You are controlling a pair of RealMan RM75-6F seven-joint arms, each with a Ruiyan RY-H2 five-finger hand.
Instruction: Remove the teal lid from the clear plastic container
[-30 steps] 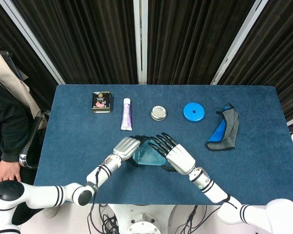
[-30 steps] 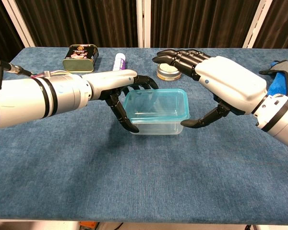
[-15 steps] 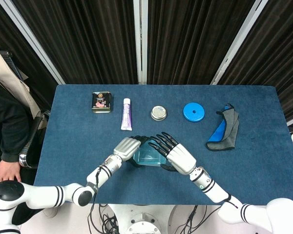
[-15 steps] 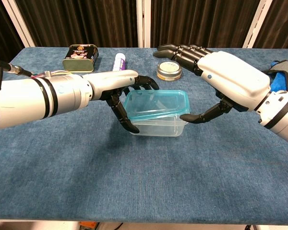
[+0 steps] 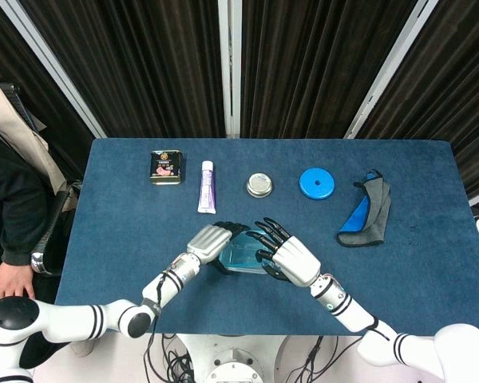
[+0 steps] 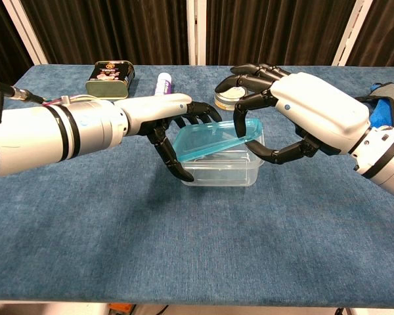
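Observation:
The clear plastic container (image 6: 223, 172) stands on the blue table near its front middle. My left hand (image 6: 164, 125) grips the container's left end, fingers curled around the near and far sides. The teal lid (image 6: 213, 139) is tilted, its right edge lifted off the rim and its left edge still down. My right hand (image 6: 302, 111) pinches that raised right edge between a finger on top and the thumb beneath. In the head view both the left hand (image 5: 207, 242) and the right hand (image 5: 291, 259) cover only the ends of the lid (image 5: 243, 254).
Along the back of the table lie a dark tin (image 5: 166, 167), a white tube (image 5: 207, 186), a round metal tin (image 5: 259, 185), a blue disc (image 5: 317, 183) and a grey-blue cloth (image 5: 367, 209). A person sits at the far left (image 5: 8, 215).
My right hand closed on the lid's right edge and raised it, so the lid went from flat on the container to tilted. The left hand stayed on the container.

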